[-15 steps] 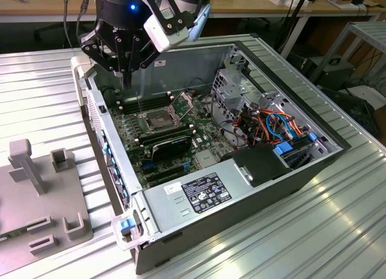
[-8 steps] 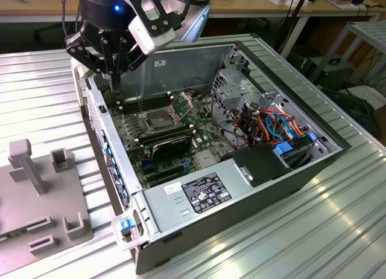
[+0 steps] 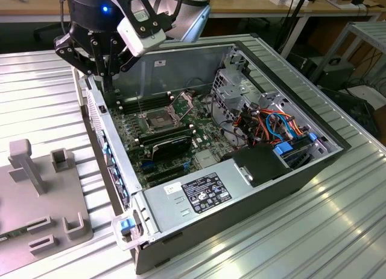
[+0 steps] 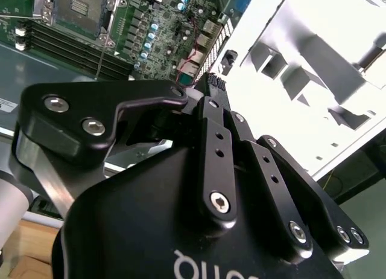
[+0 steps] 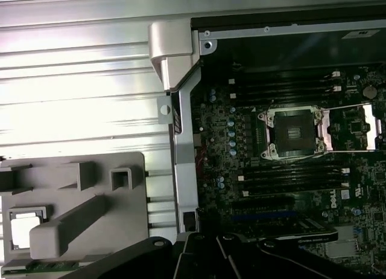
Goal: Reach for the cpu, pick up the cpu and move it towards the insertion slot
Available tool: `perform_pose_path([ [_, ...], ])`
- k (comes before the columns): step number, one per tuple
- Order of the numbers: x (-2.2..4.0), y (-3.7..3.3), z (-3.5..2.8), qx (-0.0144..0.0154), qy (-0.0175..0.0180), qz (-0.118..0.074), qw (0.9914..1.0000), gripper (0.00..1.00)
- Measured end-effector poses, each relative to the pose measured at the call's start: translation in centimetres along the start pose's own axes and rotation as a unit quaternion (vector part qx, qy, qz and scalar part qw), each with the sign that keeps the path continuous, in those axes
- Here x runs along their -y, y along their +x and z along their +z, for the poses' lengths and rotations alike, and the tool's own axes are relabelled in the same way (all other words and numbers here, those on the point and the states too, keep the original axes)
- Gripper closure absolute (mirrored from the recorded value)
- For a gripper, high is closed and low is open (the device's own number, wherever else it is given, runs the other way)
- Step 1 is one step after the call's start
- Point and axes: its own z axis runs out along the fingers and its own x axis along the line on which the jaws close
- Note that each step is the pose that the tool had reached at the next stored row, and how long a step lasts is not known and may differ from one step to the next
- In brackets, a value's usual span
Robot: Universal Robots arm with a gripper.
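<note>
Status: early, nothing picked yet. At the exterior view's left, grey fixture plate (image 3: 24,194) sits on the ribbed metal worktop (image 3: 338,230). In the first wrist view the cpu (image 5: 24,226) lies flat in a square recess of that plate, pale face up, untouched, well apart from the arm. Moving right, the end effector (image 3: 105,78) hangs over the near wall of the open PC case (image 3: 241,188), between plate and board. Its fingers look drawn together with nothing between them. Further right, inside the case, the insertion slot (image 3: 155,119) sits on the motherboard. In the first wrist view its metal bracket is swung open and the dark centre is bare, so the socket looks ready to take the chip. My read: the reach isn't finished, since the end effector is nearer the case wall than the chip. Grasp and carry toward the socket are both not yet done.
</note>
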Motion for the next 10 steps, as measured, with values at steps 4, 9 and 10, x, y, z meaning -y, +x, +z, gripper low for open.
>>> perform_pose_path([
  [4,0.05,0.65,0.04,-0.0001,0.0,0.0,1.0,0.89],
  [9,0.11,1.47,0.09,-0.0004,0.0001,0.0,1.0,0.89],
  [10,0.12,1.56,0.11,-0.0005,0.0,0.0,1.0,0.89],
])
